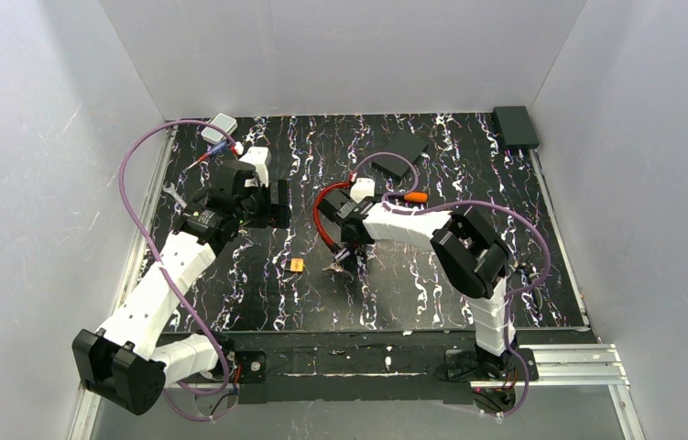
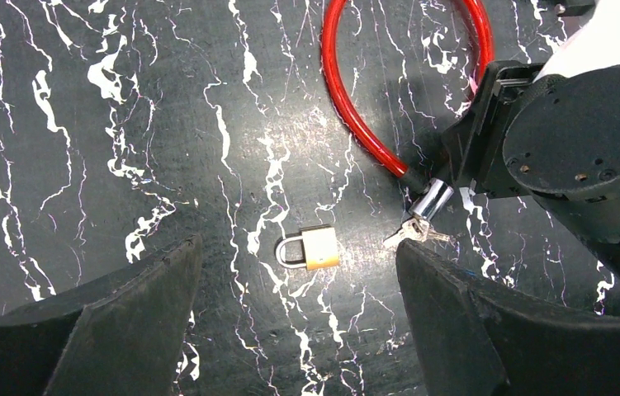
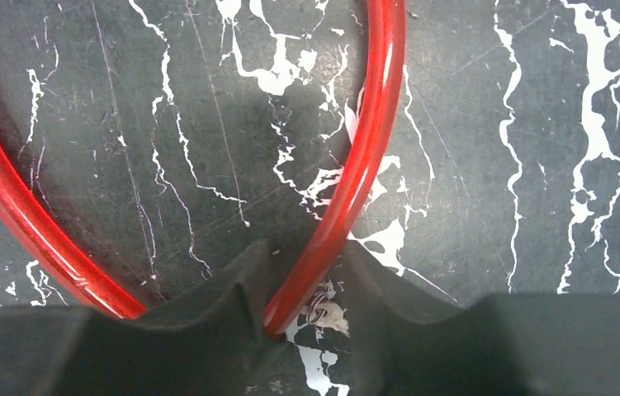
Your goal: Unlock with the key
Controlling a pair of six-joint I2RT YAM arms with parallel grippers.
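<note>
The key (image 2: 414, 233), in a small silvery bunch, lies on the black marbled mat at the silver end (image 2: 432, 198) of the red cable lock (image 2: 356, 107). My right gripper (image 3: 306, 256) is closing around the red cable (image 3: 364, 165) close to that end, low on the mat (image 1: 347, 249). The small brass padlock (image 2: 314, 247) lies left of the key (image 1: 296, 265). My left gripper (image 2: 298, 330) is open wide and empty, hovering above the padlock (image 1: 274, 205).
At the back of the mat are a flat black item (image 1: 401, 151), an orange piece (image 1: 416, 196) and a black box (image 1: 515, 126) in the far right corner. A grey-white item (image 1: 221, 124) and a screwdriver (image 1: 216, 151) sit at the back left. White walls enclose the mat.
</note>
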